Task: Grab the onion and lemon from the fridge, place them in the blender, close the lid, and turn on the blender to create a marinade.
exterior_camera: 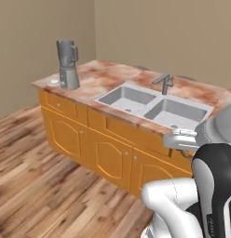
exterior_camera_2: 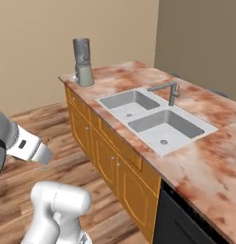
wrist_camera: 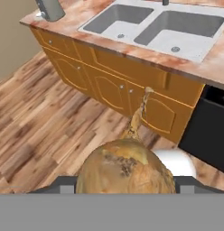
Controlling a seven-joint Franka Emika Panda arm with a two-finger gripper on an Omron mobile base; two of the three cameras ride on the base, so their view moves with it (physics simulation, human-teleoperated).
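The onion (wrist_camera: pixel 125 169), a tan-brown bulb with a thin stem tip, sits close to the hand camera. My gripper (wrist_camera: pixel 125 184) is shut on it, a finger on either side. The hand hangs over the wooden floor in front of the cabinets, seen in the left base view (exterior_camera: pixel 180 139) and in the right base view (exterior_camera_2: pixel 41 156). The grey blender (exterior_camera: pixel 67 65) (exterior_camera_2: pixel 83 62) (wrist_camera: pixel 49 9) stands on the far left end of the counter. Its jar top looks uncovered. The lid (exterior_camera: pixel 53 82) lies flat on the counter beside its base. The lemon and the fridge are out of view.
A marbled reddish counter (exterior_camera: pixel 108 74) on orange cabinets (exterior_camera: pixel 108 155) holds a double sink (exterior_camera: pixel 154 104) with a faucet (exterior_camera: pixel 165 82). A dark appliance front (exterior_camera_2: pixel 186 224) sits at the cabinets' right end. Open wooden floor (exterior_camera: pixel 43 186) lies between me and the cabinets.
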